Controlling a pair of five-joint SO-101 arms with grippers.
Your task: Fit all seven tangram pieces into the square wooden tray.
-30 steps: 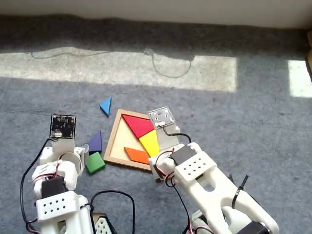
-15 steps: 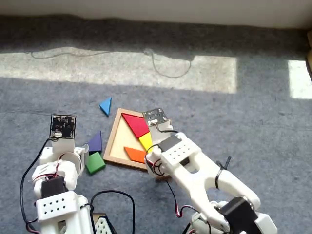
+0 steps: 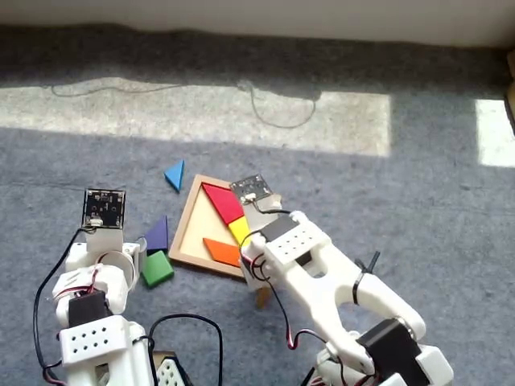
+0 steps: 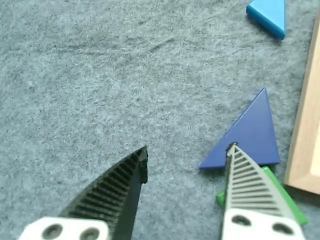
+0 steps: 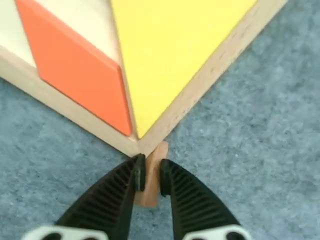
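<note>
Right end effector (image 5: 150, 174): jaws almost together, pinching a small tan wooden piece (image 5: 159, 151) between the tips. I cannot tell whether this is a loose piece or part of the tray.
Tan piece's place: its far end touches the outer corner of the square wooden tray (image 5: 207, 75), just ahead of the right fingertips.
Tray contents: a yellow triangle (image 5: 175, 50) fills the corner nearest the right end effector. An orange piece (image 5: 80, 75) lies edge to edge beside it. A red triangle (image 3: 224, 203) sits farther in, against the yellow one. The remaining floor of the tray is bare wood.
Left end effector (image 4: 186, 156): jaws spread wide with nothing between them, low over the grey carpet (image 4: 100, 75).
Dark blue triangle (image 4: 250, 135): on the carpet outside the tray, at the tip of the pale finger (image 4: 245, 185) and near the tray's rim.
Green piece (image 4: 292, 202): partly under that pale finger, touching the dark blue triangle's edge.
Light blue triangle (image 4: 267, 12): well ahead of the left end effector, on the carpet near the tray's rim.
</note>
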